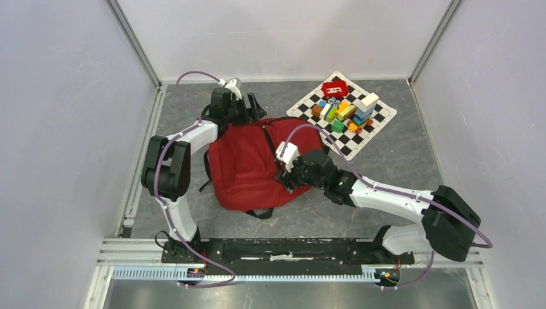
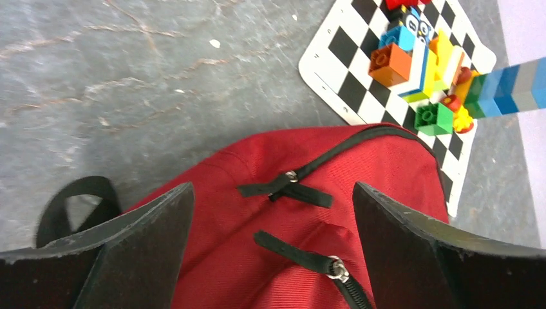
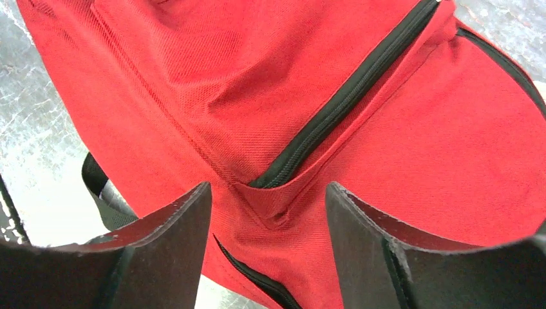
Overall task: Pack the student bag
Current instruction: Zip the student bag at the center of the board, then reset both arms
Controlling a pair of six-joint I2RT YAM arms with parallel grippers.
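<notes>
Red canvas is showing in both wrist views: the red backpack [image 1: 257, 164] is lying flat on the grey surface [image 1: 386, 161], with its top end toward the checkered mat [image 1: 376, 122]. That mat is sitting just beside the backpack's far right corner and is carrying a heap of coloured building blocks [image 1: 344, 109], all of them outside the bag.

The left claw [image 2: 273, 212] is hovering over the backpack's top end, wide apart and holding nothing, with two black zipper pulls [image 2: 286, 187] lying between its fingers. The right claw [image 3: 267, 219] is hanging over the backpack's near right part, likewise spread and empty, bracketing the lower end of a black zipper line [image 3: 341, 96] that is looking closed along its visible length.

Judging by this, the zipper work is the step in hand: both claws are lining up on the fastening. Whether they are readying to open it or are just letting go cannot be settled. A pull would call for one claw pinning the cloth while the other is pinching a thin, floppy tab.
</notes>
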